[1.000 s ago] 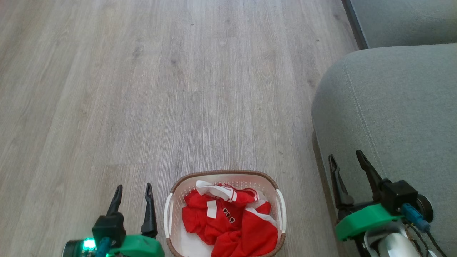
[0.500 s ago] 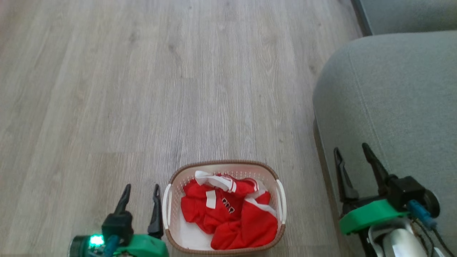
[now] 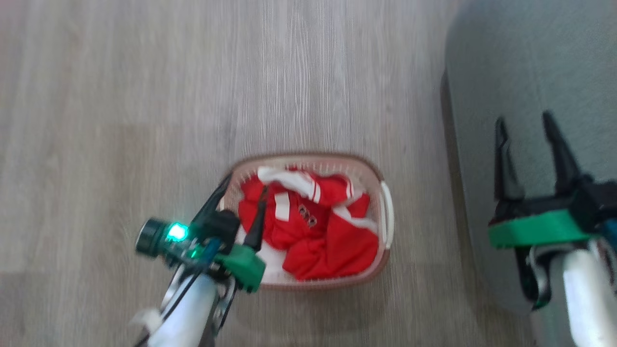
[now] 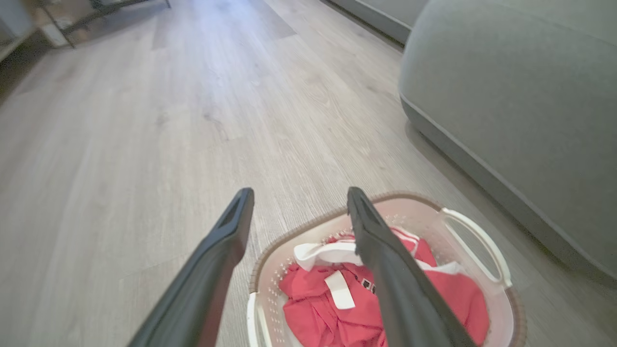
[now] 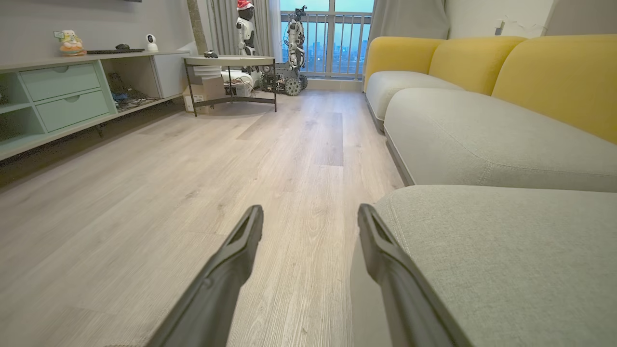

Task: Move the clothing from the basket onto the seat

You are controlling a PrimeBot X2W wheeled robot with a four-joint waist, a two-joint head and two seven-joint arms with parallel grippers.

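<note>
**Reach begins: the left gripper (image 3: pixel 245 185) comes in over the basket (image 3: pixel 308 156)**

Half a second ago it stood just beside the basket, over the wooden floor (image 3: pixel 144 96). Now it leans across the left rim, fingers spread apart with nothing between them. The whole head view has shifted too, so the camera has dipped. This looks like the approach for a first grasp. The red clothing (image 3: pixel 328 231) lies heaped in the basket, under the inner finger; contact cannot be told. The right gripper (image 3: pixel 524 120) hangs parted and empty over the seat (image 3: pixel 530 58)
</note>
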